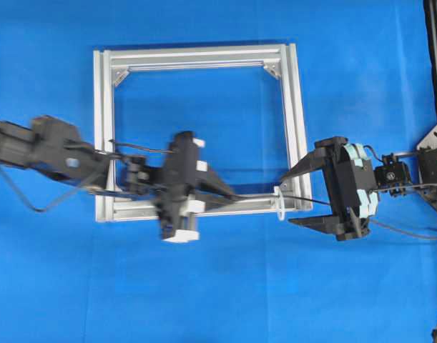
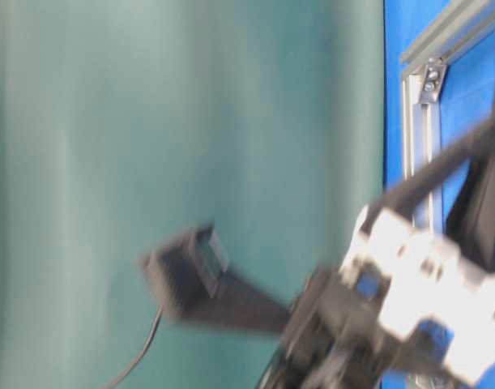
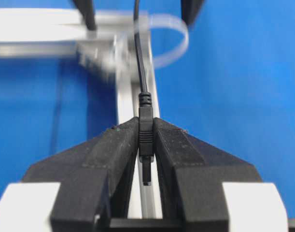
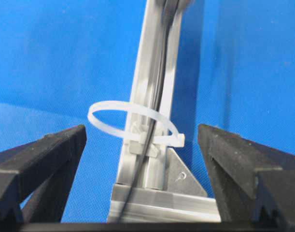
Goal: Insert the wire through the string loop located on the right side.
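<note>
We saw the thin black wire [image 3: 140,58] running through the white, glossy plastic loop [image 4: 133,121] on the ribbed aluminium frame [image 1: 104,128]. The left gripper [image 3: 146,140] pinched its plug; the right gripper [image 4: 142,145] gaped wide, holding nothing. The table-level view was blurred.

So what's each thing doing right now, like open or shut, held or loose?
Left gripper: shut on the wire's plug.
Right gripper: open, holding nothing, its fingers either side of the loop.
Wire: runs from the left gripper along the frame rail and through the loop.
Loop: a closed white ring fixed to the frame's corner.
Frame: lies flat on the blue table.
</note>
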Robot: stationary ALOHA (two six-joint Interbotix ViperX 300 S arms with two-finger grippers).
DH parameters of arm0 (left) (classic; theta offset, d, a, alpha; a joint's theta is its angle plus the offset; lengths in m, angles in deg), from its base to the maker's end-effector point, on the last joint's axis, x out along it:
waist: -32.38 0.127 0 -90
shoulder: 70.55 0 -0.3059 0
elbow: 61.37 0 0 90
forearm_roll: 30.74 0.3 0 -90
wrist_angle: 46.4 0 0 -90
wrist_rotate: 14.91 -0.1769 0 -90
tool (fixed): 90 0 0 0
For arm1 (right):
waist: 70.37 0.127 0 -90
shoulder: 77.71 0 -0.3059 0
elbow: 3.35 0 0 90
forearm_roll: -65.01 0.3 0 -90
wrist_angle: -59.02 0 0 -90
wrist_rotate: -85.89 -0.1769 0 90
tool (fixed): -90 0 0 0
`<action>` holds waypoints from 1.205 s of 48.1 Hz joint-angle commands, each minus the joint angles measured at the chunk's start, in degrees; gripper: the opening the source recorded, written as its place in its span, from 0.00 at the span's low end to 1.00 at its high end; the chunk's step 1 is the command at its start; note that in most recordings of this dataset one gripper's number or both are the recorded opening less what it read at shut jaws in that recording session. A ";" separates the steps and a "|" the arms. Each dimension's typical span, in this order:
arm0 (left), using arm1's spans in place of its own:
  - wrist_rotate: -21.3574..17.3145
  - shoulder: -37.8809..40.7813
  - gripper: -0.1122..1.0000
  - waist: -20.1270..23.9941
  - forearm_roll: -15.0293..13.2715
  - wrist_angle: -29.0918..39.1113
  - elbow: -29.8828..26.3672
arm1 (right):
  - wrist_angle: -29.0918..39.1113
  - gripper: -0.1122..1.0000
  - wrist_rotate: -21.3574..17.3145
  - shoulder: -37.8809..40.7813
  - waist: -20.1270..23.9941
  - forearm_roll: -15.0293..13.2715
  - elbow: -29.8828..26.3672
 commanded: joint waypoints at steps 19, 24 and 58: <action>1.41 -21.97 0.18 -2.64 0.09 0.62 22.06 | 0.35 0.90 0.44 -1.05 -0.09 -0.44 -0.97; 2.72 -25.84 0.18 -3.60 0.09 1.58 26.54 | 0.35 0.90 0.44 -1.23 -0.09 -0.79 -1.05; 3.34 -29.71 0.18 -7.12 0.09 7.91 31.46 | 0.70 0.90 0.44 -1.23 -0.09 -0.97 -1.41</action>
